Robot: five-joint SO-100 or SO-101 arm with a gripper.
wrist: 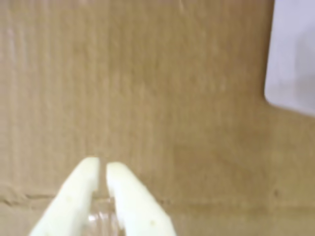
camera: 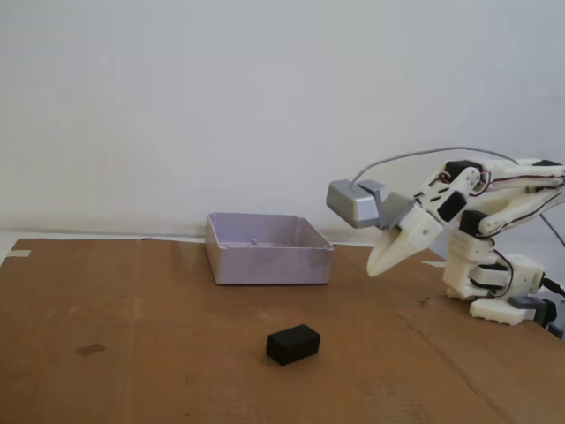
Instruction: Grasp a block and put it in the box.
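Observation:
A small matte black block (camera: 293, 344) lies on the cardboard surface in the fixed view, in front of the box and a little to its right. The box (camera: 267, 248) is a pale lavender-grey tray behind it; a corner of the box (wrist: 294, 59) shows at the right edge of the wrist view. My gripper (camera: 374, 266) hangs in the air to the right of both, pointing down and left, well apart from the block. In the wrist view my gripper (wrist: 101, 164) has its cream fingers nearly touching, with nothing between them. The block is out of the wrist view.
The arm's base (camera: 499, 287) stands at the right on the brown cardboard sheet (camera: 132, 353). A silver-grey camera housing (camera: 353, 204) rides on the wrist. A white wall runs behind the table.

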